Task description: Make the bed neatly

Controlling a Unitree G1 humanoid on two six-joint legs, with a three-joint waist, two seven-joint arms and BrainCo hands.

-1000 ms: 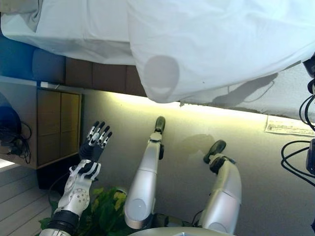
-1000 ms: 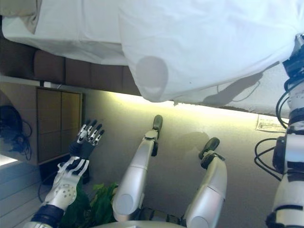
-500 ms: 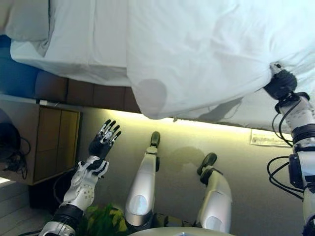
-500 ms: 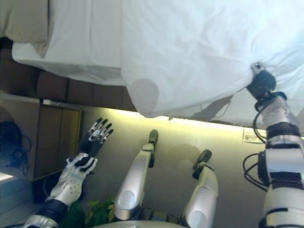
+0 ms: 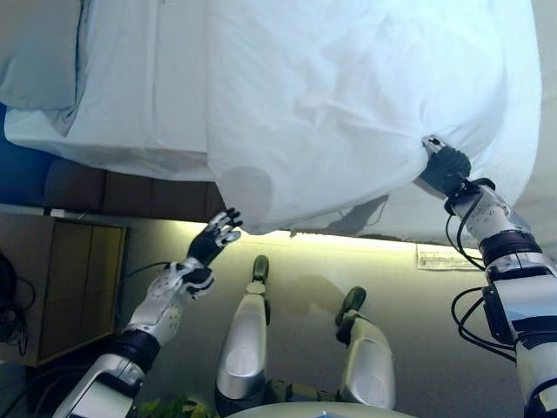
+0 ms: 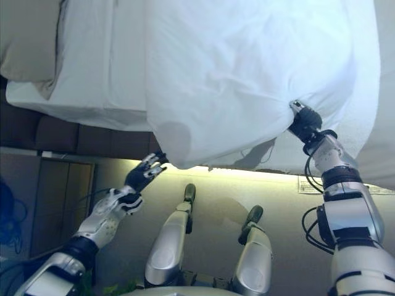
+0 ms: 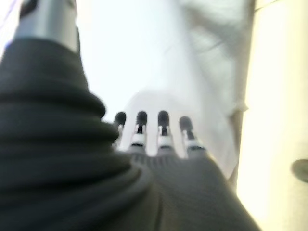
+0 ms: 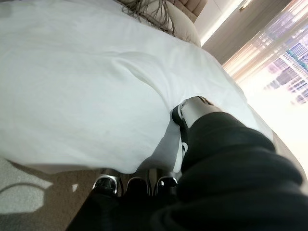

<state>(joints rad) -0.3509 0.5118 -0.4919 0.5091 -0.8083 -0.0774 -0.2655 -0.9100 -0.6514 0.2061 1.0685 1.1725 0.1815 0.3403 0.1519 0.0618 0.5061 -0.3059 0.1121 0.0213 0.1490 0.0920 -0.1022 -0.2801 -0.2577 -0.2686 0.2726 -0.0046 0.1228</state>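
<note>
Duvet (image 5: pixel 348 96) spread over most of bed (image 5: pixel 113 148), near edge bunched and hanging over the side. Right robot hand (image 5: pixel 445 167) clamped on duvet edge. Left robot hand (image 5: pixel 218 237) splayed, just below the hanging corner, apparently not gripping. Squaring, smoothing remain.

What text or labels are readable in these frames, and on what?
None readable.
White tag on the bed's side below the duvet: it carries print, too small and blurred to read.
No other text, number or sign shows in any view.
</note>
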